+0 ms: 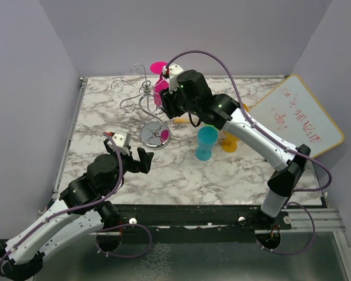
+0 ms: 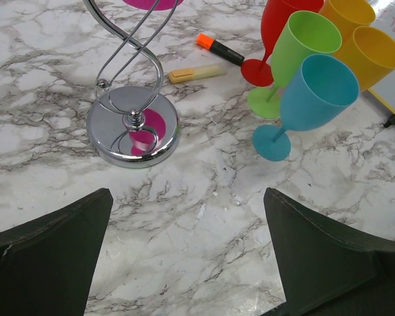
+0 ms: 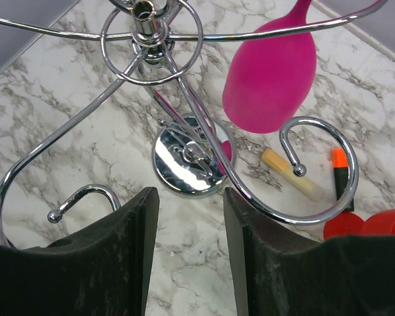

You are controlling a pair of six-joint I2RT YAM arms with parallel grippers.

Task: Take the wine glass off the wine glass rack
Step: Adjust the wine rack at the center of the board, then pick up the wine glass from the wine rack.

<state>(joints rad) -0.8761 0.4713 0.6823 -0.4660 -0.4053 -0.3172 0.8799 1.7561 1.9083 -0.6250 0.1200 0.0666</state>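
Right claw (image 3: 186, 195) was half spread with nothing between the fingers. It hung over the top of the wine glass rack (image 3: 149, 41), looking down past the centre ring to the mirror base. The wine glass (image 3: 270, 78), the pink one, hung bowl-down from one arm of the rack, stem running up out of the wrist view. It was off to one side of the claw and apart from it, so by my read the grasp wasn't made yet.

Left claw (image 2: 186, 197) was spread wide and empty, well above the surface (image 2: 204, 217) near the rack base, touching nothing.

How I'd have run it:
- You needed to shift the right claw sideways toward the bowl before dropping. A scroll arm (image 3: 299, 170) curled just beside the finger on that side and would likely have snagged.
- You needed a wider claw first. At that spread the bowl looked too fat to fit.
- Stem or upper bowl was the place to grip, and lightly. It looked like plastic, probably slick.
- The exit had to run along the arm's open slot, not straight up, or the foot would have caught the wire. I couldn't tell which way the slot opened.
- The rack looked top-heavy, so the left claw could have pinned the base.
- The blue glass (image 2: 319, 92) and its neighbours stood near, so the exit path had to avoid them.
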